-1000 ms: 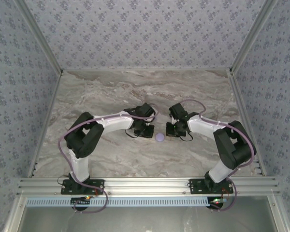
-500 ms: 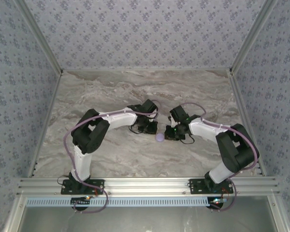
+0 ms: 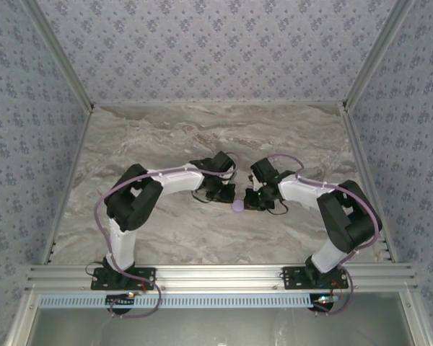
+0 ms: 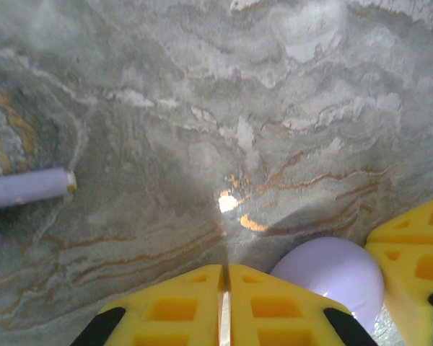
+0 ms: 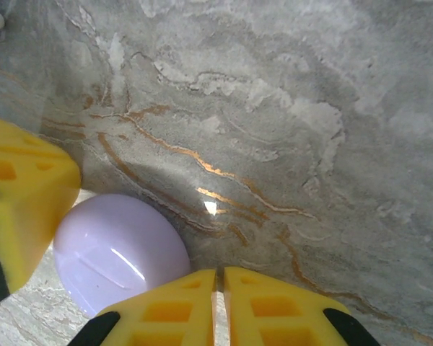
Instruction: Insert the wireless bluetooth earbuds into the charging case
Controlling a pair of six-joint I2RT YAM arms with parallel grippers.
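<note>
Right fingers (image 5: 166, 310) nudged nearer lilac disc (image 5: 119, 252), left fingers (image 4: 173, 310) opposite edge.

In the right wrist view, the lilac disc (image 5: 119, 249) had its lower right rim hidden behind the right gripper (image 5: 219, 277) and its left side behind 1 blurred yellow finger (image 5: 22, 209) of the left gripper (image 4: 224, 277), cut by the picture's edge. In the left wrist view, the disc sat half covered between fingers, and a lilac earbud (image 4: 25, 189) ran off the left edge.

Bright, even overhead illumination. Small specular hotspots on marble tabletop (image 4: 166, 108) and lilac disc (image 5: 123, 263). Soft, diffuse shadows. Near foreground of wrist views slightly defocused.
</note>
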